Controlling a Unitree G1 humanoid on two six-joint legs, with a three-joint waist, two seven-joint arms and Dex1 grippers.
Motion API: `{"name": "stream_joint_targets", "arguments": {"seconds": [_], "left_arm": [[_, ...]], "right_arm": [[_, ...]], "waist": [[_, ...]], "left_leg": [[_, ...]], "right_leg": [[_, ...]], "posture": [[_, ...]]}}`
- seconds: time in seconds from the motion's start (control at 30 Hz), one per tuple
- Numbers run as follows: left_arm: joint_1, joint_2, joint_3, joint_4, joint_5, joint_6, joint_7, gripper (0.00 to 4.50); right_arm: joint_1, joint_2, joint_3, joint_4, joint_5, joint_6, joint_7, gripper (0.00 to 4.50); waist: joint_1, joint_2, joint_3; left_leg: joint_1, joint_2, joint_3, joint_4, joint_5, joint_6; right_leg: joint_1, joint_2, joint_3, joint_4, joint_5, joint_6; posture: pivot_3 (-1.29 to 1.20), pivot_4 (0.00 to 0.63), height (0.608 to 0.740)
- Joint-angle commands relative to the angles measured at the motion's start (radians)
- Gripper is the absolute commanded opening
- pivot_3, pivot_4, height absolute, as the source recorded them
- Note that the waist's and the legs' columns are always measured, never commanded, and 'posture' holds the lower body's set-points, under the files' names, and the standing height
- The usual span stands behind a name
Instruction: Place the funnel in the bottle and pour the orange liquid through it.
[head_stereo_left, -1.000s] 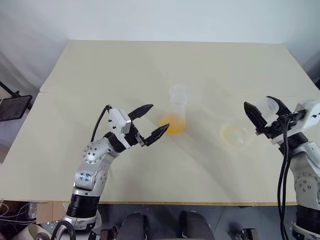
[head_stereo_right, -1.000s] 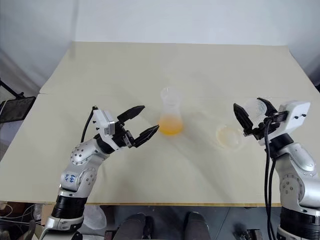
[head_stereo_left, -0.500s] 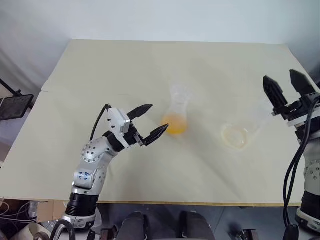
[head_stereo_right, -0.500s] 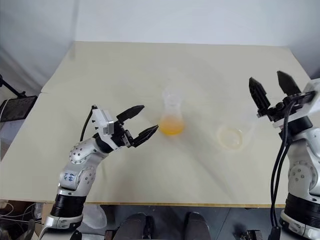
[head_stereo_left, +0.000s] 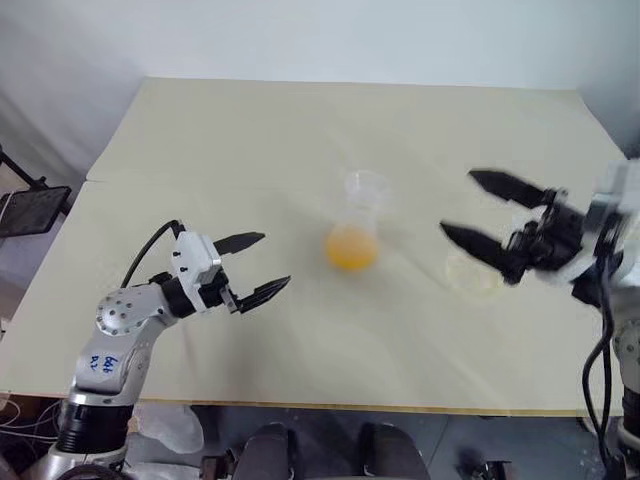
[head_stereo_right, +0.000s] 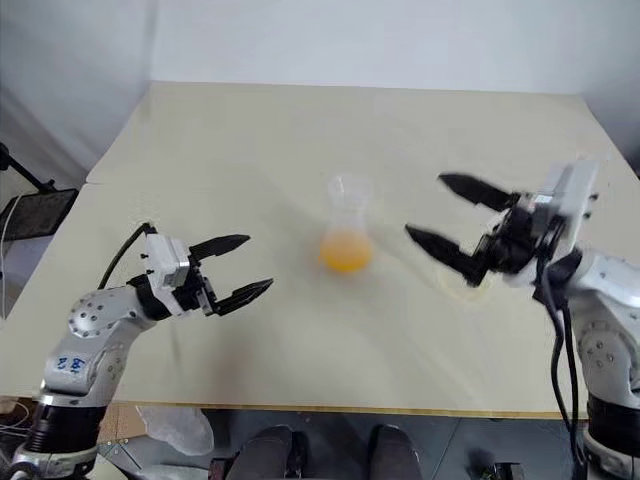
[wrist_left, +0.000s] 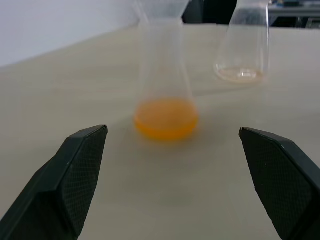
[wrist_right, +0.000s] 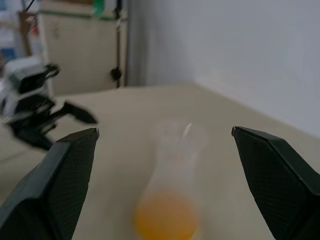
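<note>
We spread both left gripper (head_stereo_left: 256, 268) and right gripper (head_stereo_left: 478, 210) wide, empty, flanking the orange liquid (head_stereo_left: 351, 247) flask to approach.

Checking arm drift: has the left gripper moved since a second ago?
Yes. The left gripper, jaws open, has pulled away from the flask of orange liquid toward the table's left edge; the flask stayed put.
</note>
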Motion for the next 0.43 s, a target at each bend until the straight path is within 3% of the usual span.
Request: {"name": "stream_joint_targets", "arguments": {"seconds": [0.03,0.23,0.43], "left_arm": [[0.039,0.023,0.041,-0.081,-0.030,-0.004,-0.015,4.50],[0.092,0.025,0.071,-0.102,0.019,-0.025,0.032,4.50],[0.180,0.036,0.071,-0.153,0.008,-0.032,0.020,4.50]], "right_arm": [[0.141,-0.033,0.024,-0.065,-0.083,-0.109,0.148,4.46],[0.265,0.060,0.000,0.019,-0.156,-0.297,0.187,4.46],[0.337,0.061,0.025,0.140,-0.202,-0.401,0.295,4.46]], "waist": [[0.000,0.000,0.000],[-0.007,0.000,0.000],[-0.005,-0.001,0.000]], "left_leg": [[0.000,0.000,0.000,0.000,0.000,0.000],[0.002,0.001,0.003,0.000,0.000,-0.001],[0.003,0.001,0.003,0.000,0.000,-0.001]], "right_leg": [[0.000,0.000,0.000,-0.001,0.000,0.000],[0.001,0.001,0.001,-0.001,0.000,0.000],[0.001,0.001,0.002,-0.001,0.000,0.000]], "posture": [[0.00,0.150,0.740],[0.00,0.150,0.740],[0.00,0.150,0.740]]}}
